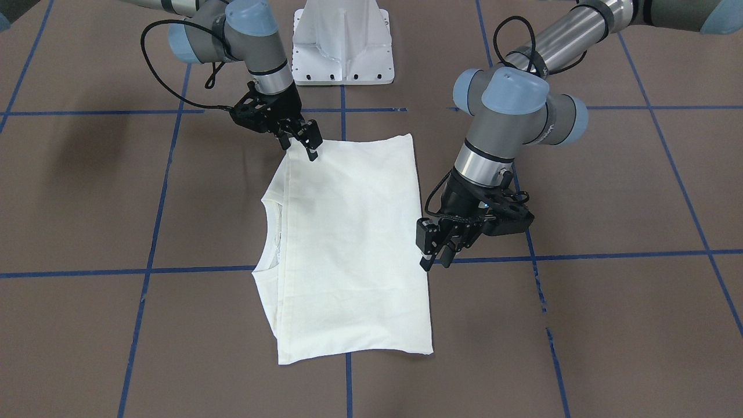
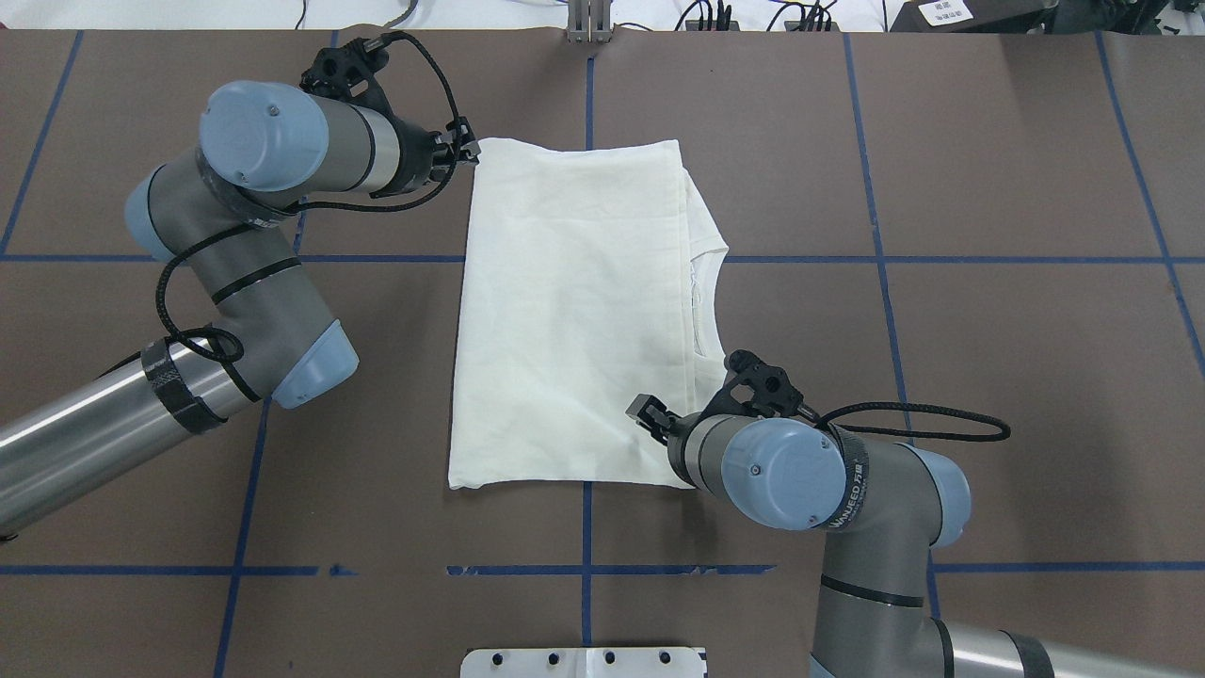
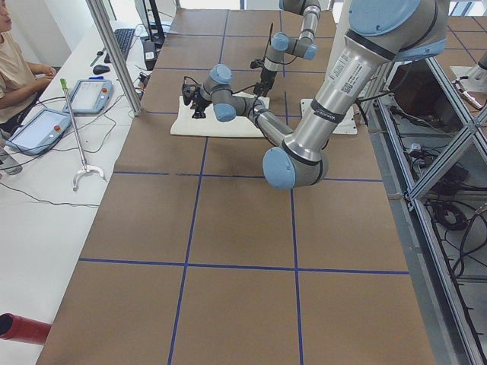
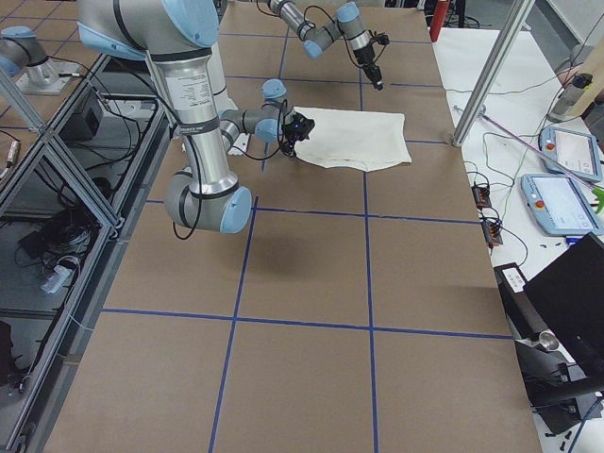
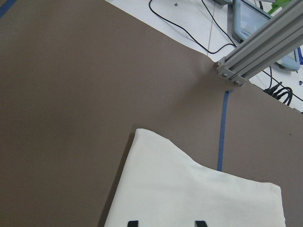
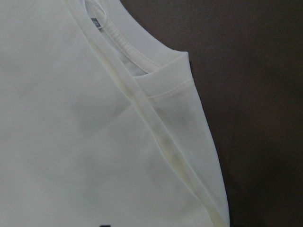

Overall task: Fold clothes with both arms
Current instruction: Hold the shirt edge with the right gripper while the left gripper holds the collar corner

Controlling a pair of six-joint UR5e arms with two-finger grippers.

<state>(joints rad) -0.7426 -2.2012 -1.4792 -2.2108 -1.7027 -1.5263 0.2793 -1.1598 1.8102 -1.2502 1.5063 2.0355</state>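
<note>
The cream T-shirt (image 1: 348, 232) lies folded flat into a rectangle on the brown table, also in the overhead view (image 2: 565, 311). Its ribbed collar (image 2: 706, 301) faces the robot's right. No print shows. My left gripper (image 2: 468, 151) hovers open over the shirt's far-left corner. Its two fingertips (image 5: 133, 223) stand apart above the cloth (image 5: 189, 189). My right gripper (image 1: 302, 148) is low at the shirt's near-right corner (image 2: 650, 419), jaws apart. The right wrist view shows only collar (image 6: 118, 40), cloth and table from close up.
The white pedestal base (image 1: 342, 46) stands at the robot's side of the table. Blue tape lines (image 2: 584, 570) cross the brown surface. An aluminium post (image 5: 255, 47) and tablets (image 4: 566, 203) stand at the table's far edge, where an operator (image 3: 15, 68) sits.
</note>
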